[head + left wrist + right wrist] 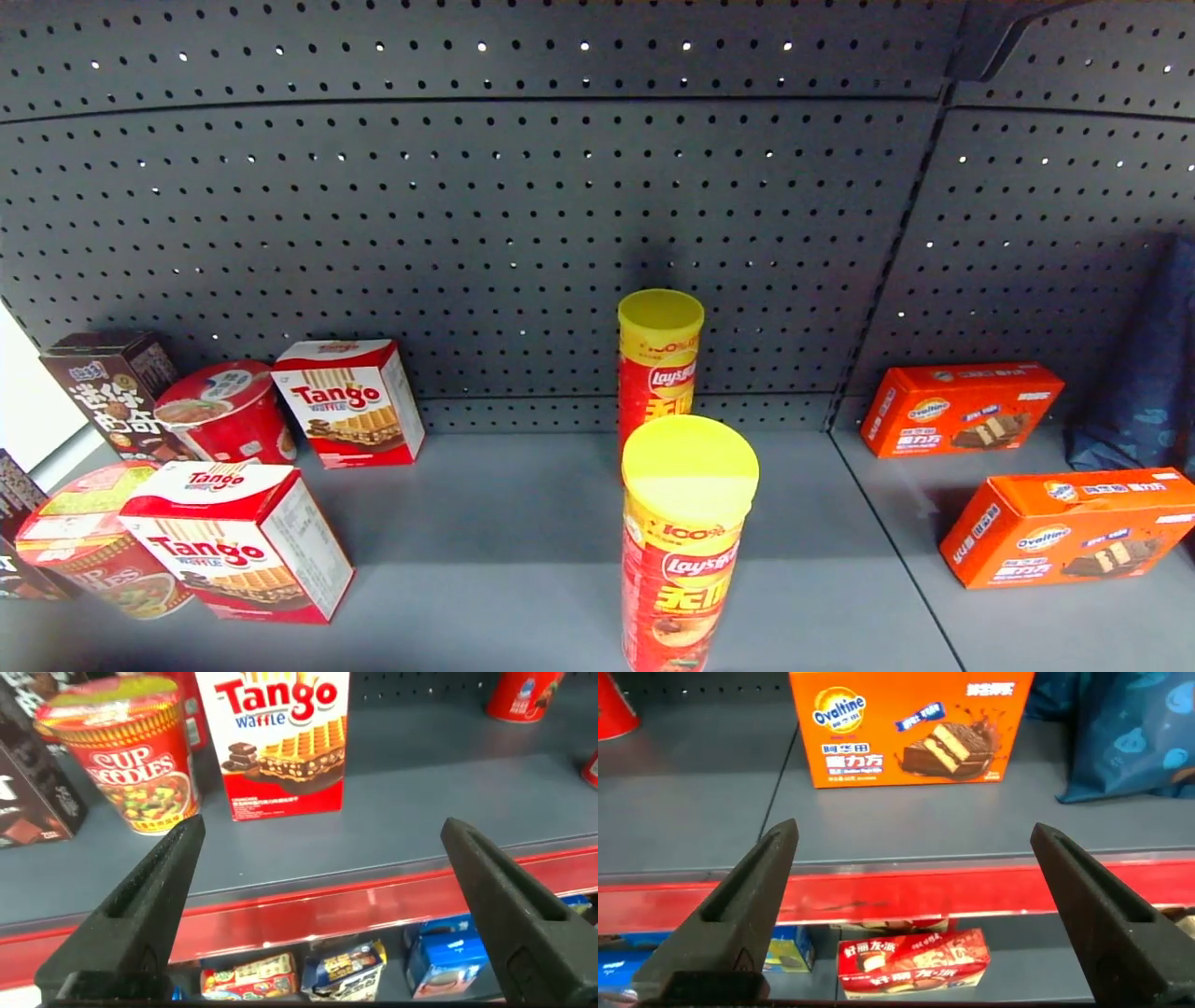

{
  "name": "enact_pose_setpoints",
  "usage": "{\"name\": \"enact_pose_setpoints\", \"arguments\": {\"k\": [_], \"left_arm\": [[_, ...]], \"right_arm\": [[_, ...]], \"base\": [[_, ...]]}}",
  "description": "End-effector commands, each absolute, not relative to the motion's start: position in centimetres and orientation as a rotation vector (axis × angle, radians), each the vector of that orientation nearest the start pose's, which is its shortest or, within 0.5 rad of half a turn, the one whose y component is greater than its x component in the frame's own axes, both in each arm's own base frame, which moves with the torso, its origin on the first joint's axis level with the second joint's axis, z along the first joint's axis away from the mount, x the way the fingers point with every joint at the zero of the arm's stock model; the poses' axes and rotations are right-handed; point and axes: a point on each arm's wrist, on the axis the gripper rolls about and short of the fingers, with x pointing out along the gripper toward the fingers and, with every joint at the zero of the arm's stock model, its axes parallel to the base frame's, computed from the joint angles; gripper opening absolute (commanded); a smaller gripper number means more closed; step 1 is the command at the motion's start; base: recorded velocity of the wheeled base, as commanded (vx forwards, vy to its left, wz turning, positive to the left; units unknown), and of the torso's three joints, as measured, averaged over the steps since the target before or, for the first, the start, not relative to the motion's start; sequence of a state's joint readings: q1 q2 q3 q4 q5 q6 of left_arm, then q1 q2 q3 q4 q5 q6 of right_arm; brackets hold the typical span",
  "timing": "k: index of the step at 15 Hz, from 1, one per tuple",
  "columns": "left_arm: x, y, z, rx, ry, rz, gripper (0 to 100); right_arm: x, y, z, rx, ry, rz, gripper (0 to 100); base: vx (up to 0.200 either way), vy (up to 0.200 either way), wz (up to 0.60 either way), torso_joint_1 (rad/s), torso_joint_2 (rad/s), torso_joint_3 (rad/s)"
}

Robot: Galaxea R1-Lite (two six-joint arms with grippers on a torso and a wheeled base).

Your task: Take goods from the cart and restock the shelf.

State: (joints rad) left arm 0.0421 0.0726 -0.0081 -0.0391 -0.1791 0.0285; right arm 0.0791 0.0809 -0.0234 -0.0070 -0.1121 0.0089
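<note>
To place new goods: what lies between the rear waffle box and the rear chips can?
Bare shelf, in the head view, from rear waffle box to rear chips can.

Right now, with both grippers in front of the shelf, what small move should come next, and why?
Probably draw both arms back to fetch goods: the left gripper and right gripper stand open and empty, so there is nothing to place, while the shelf has bare floor beside the front chip can.
</note>
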Motion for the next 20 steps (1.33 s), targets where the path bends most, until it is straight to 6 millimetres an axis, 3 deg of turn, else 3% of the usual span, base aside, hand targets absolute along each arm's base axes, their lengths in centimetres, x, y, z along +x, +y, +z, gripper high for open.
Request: {"name": "enact_pose_setpoints", "arguments": {"k": [1, 9, 11, 18, 20], "left_arm": [[-1.73, -0.48, 8.33, 0.026, 0.027, -0.137, 100], [-1.73, -0.47, 8.33, 0.023, 0.027, -0.135, 100], [-1.73, -0.47, 8.33, 0.021, 0.027, -0.135, 100], [-1.72, -0.46, 8.36, 0.014, 0.026, -0.131, 100], [-1.71, -0.46, 8.35, 0.011, 0.025, -0.131, 100]], "right_arm": [[-1.73, -0.39, 8.44, 0.002, 0.055, -0.034, 100], [-1.73, -0.39, 8.44, 0.002, 0.055, -0.032, 100], [-1.73, -0.39, 8.44, 0.002, 0.055, -0.032, 100], [-1.73, -0.39, 8.44, 0.002, 0.055, -0.032, 100], [-1.73, -0.39, 8.44, 0.001, 0.055, -0.032, 100]], "base": [[0.000, 0.000, 0.00, 0.000, 0.00, 0.000], [-0.025, 0.000, 0.00, 0.002, 0.00, -0.001], [-0.200, 0.000, 0.00, -0.012, 0.00, 0.005], [0.000, 0.000, 0.00, 0.000, 0.00, 0.000], [0.000, -0.200, 0.00, 0.002, 0.00, 0.000]]}}
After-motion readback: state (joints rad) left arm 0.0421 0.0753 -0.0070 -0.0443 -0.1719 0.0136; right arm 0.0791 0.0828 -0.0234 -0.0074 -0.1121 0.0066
